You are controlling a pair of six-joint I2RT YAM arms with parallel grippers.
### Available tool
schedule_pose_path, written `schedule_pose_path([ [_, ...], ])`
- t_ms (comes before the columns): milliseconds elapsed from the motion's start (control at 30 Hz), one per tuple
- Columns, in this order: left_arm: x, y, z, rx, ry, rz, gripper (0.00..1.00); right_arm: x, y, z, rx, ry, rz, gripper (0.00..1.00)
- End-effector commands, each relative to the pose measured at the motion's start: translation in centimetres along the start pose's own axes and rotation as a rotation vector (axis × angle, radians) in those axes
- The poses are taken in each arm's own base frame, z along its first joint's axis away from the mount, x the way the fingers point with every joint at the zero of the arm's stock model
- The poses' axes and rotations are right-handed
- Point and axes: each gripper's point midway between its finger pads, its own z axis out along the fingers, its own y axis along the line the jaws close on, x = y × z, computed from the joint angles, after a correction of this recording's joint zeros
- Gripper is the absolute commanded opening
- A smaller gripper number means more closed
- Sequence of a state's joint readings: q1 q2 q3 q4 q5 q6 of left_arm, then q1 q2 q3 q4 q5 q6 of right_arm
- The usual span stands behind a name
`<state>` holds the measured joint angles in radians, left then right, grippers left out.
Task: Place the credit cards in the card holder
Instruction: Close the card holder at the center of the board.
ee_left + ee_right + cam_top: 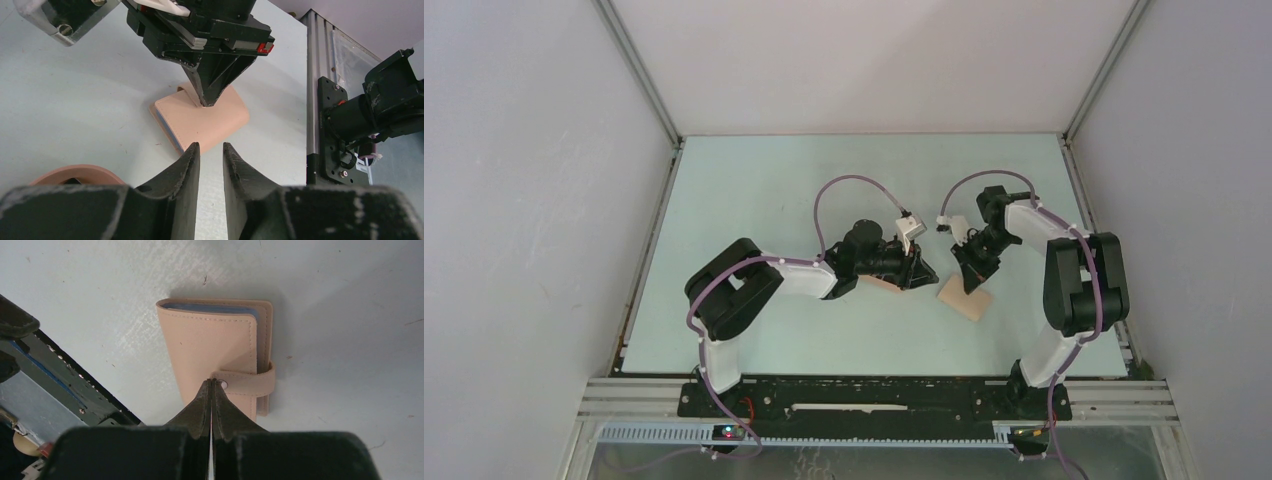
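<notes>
The holder lies folded on the table directly under the right gripper, its closed tips on the snap strap, while the left gripper, slightly parted and empty, hovers just beside.

A peach-orange oval tray is lying on the pale green table, just left of the left gripper, partly hidden behind its finger. An aluminium rail is running along the table edge, well to its right.
</notes>
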<state>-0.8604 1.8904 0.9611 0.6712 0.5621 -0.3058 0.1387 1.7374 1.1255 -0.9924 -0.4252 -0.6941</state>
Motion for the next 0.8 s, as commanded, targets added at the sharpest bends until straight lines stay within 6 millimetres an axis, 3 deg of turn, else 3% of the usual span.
schedule_pose_path([
  [0,-1.4,-0.7,-0.6,0.029,-0.037,0.045,0.28,1.2,0.0,0.6,-0.002,0.063,0.027,0.0],
  [567,-1.4,-0.9,-0.8,0.039,-0.035,0.046,0.27,2.2,-1.0,1.4,0.001,0.099,0.097,0.0],
  [767,-1.7,-1.1,-0.7,0.049,-0.046,0.043,0.28,-0.9,1.5,-2.1,-0.046,-0.108,0.008,0.41],
])
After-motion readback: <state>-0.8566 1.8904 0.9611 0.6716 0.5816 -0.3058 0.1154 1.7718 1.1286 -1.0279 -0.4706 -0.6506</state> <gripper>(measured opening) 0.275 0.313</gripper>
